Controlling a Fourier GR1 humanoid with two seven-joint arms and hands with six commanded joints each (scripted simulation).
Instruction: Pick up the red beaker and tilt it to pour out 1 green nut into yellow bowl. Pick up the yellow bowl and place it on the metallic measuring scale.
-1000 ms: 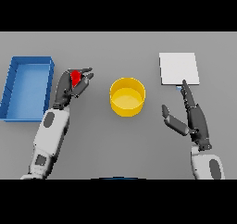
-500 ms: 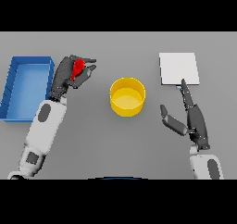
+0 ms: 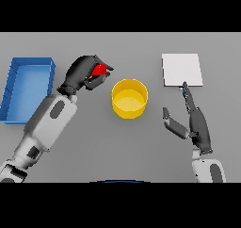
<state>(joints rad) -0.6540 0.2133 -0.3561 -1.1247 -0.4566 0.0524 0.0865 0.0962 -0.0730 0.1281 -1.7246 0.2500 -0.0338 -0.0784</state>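
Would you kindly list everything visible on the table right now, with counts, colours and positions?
Red beaker: one, red, held in the left hand, left of the bowl.
Round yellow bowl: one, yellow, table centre, upright.
Flat metallic measuring scale: one, pale grey square, far right.
Rectangular blue tray: one, blue, far left.
Grey table: one, grey, beneath everything.
Left hand: one, dark, curled round the beaker.
Right hand: one, dark, fingers straight, just below the scale.

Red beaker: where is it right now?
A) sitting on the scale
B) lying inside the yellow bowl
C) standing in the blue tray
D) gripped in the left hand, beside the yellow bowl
D: the left hand has its fingers curled round the red beaker, just left of the yellow bowl.
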